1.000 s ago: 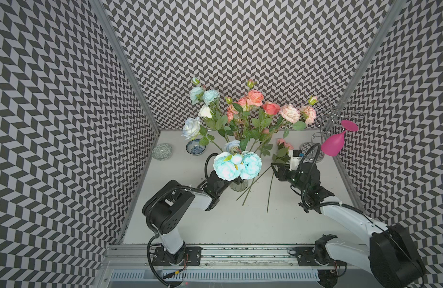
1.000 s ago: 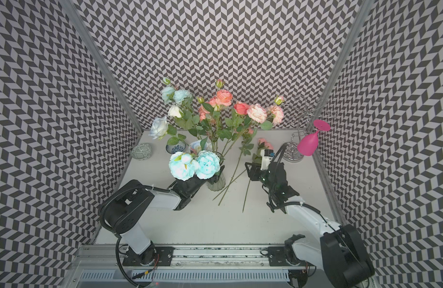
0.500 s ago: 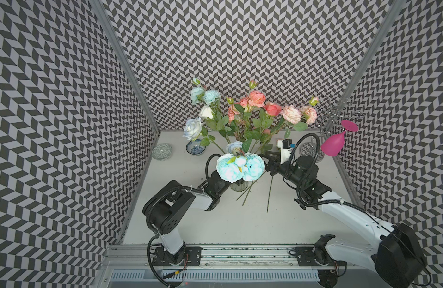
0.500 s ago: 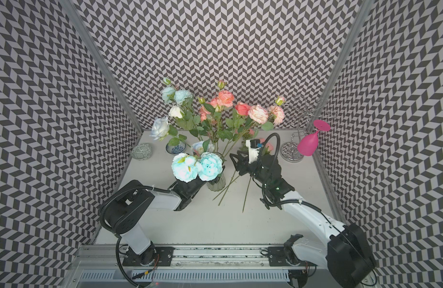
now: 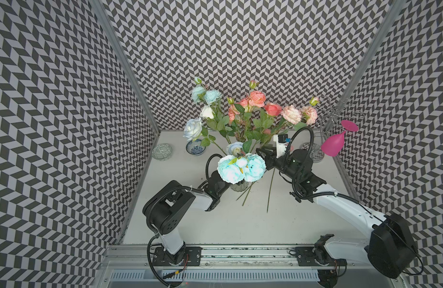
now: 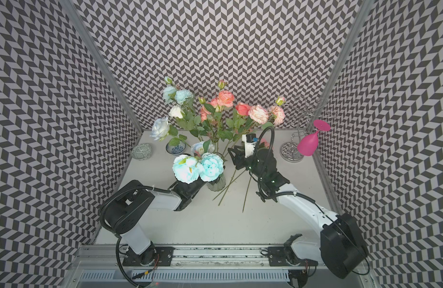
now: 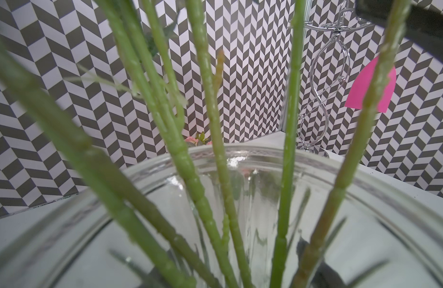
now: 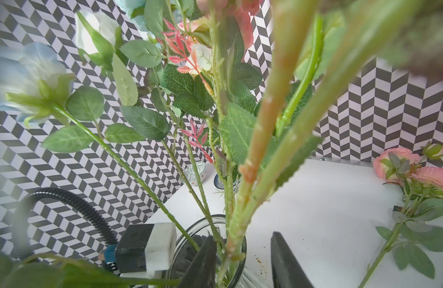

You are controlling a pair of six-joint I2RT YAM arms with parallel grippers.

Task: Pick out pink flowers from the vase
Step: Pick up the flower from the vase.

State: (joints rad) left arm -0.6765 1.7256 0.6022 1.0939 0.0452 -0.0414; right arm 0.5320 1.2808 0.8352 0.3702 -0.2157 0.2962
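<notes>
Vase (image 5: 238,185) stood near centre of table (image 5: 215,224), blue blooms (image 5: 240,168) overhanging it. Pink flowers (image 5: 273,109) sat in vase, heads fanned toward 12 to 1 o'clock. Left gripper (image 6: 203,185) was at vase's 9 o'clock, tips hidden under blooms, clamped on vase body. Right gripper (image 8: 243,239) was at vase's 2 o'clock, jaws spread. 2 thick stalks (image 8: 255,159) ran between its fingers (image 8: 203,259); gap showed on 1 side, nothing pinched. Loose pink stems (image 8: 402,169) lay flat on table, stalk ends toward 5 o'clock of vase.

One vase (image 5: 238,186), two bowls (image 5: 162,151), one glass (image 5: 332,147)
</notes>
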